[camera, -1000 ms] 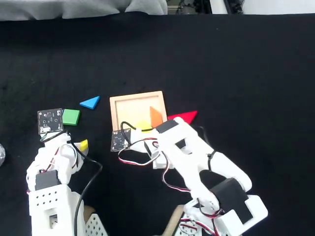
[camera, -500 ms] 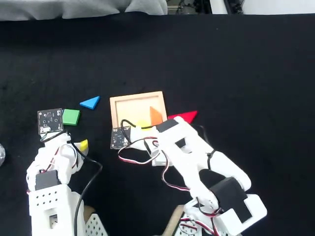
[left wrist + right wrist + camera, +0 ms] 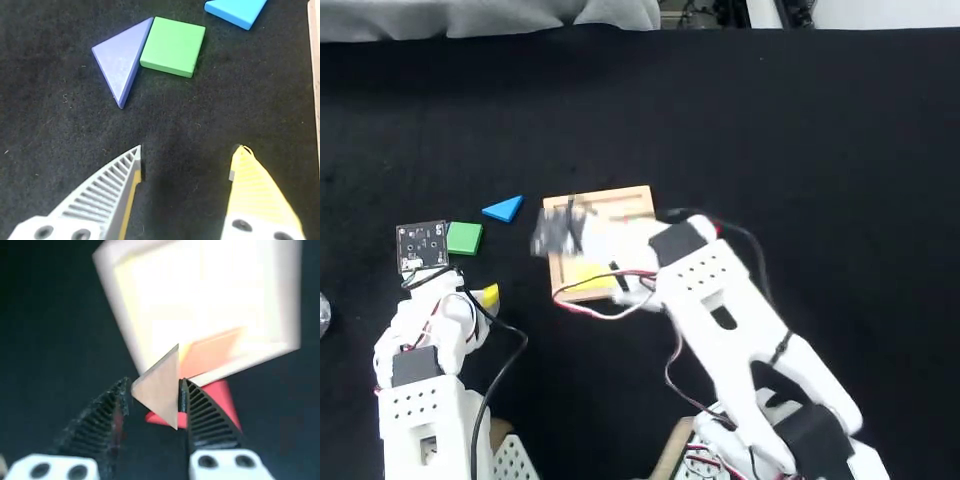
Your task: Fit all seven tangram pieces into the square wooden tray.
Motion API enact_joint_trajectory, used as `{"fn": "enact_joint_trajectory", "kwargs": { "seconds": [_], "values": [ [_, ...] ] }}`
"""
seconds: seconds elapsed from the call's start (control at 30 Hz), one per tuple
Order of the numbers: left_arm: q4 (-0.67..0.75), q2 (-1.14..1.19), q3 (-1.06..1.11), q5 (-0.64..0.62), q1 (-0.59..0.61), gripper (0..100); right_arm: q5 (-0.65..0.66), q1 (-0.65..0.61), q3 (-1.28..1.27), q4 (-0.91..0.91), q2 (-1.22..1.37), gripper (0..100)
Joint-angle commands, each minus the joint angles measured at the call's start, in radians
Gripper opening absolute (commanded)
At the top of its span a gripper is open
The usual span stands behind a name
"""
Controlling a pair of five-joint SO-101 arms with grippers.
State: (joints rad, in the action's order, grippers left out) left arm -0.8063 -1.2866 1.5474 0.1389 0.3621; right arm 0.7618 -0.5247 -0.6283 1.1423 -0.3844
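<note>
Right tool [image 3: 154, 383] pinching triangle [image 3: 162, 390], tray [image 3: 120, 305], red piece [image 3: 221, 401]

Looks like a robotics lab bench. Evidence: table [image 3: 820, 150] under black cloth, 2 white plastic arms, one at 7 o'clock [image 3: 425, 340], one at 5 o'clock [image 3: 730, 320]. Exposed wiring [image 3: 610, 305], bare PCB [image 3: 422, 246] on the 7 o'clock arm, perforated base mount [image 3: 420, 415]. Grey fabric [image 3: 520, 15] bunched at 11-12 o'clock past the far edge, dark equip [image 3: 760, 12] at 1 o'clock.

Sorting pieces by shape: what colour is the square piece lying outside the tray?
Green; the square piece shows best in the left wrist view.
</note>
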Motion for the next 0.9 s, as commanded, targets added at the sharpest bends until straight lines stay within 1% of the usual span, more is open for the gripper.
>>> {"fn": "enact_joint_trajectory", "kwargs": {
  "seconds": [0.0, 0.07, 0.17, 0.27, 0.4, 0.47, 0.57, 0.7, 0.87],
  "values": [
    [0.015, -0.011, -0.008, 0.005, -0.013, 28, -0.31, -0.014, 0.113, -0.063, -0.036, 10.5],
    [0.015, -0.011, -0.008, 0.005, -0.013, 28, -0.397, -0.014, 0.14, -0.087, 0.015, 10.5],
    [0.015, -0.011, -0.008, 0.005, -0.013, 28, -0.489, 0.006, 0.206, -0.132, 0.143, 10.3],
    [0.015, -0.011, -0.008, 0.005, -0.013, 28, -0.605, 0.025, 0.331, -0.158, 0.311, 10.3],
    [0.015, -0.011, -0.008, 0.005, -0.013, 28, -0.779, 0.035, 0.524, -0.106, 0.519, 10.3],
    [0.015, -0.011, -0.008, 0.005, -0.013, 28, -0.842, 0.037, 0.607, -0.052, 0.607, 10.3],
    [0.015, -0.011, -0.008, 0.005, -0.013, 28, -0.872, 0.046, 0.702, 0.02, 0.707, 10.3],
    [0.015, -0.011, -0.008, 0.005, -0.015, 28, -0.873, 0.058, 0.773, 0.087, 0.777, 10.3],
    [0.015, -0.011, -0.008, 0.005, -0.015, 28, -0.974, 0.058, 0.774, 0.132, 0.783, 10.3]
  ]
}}
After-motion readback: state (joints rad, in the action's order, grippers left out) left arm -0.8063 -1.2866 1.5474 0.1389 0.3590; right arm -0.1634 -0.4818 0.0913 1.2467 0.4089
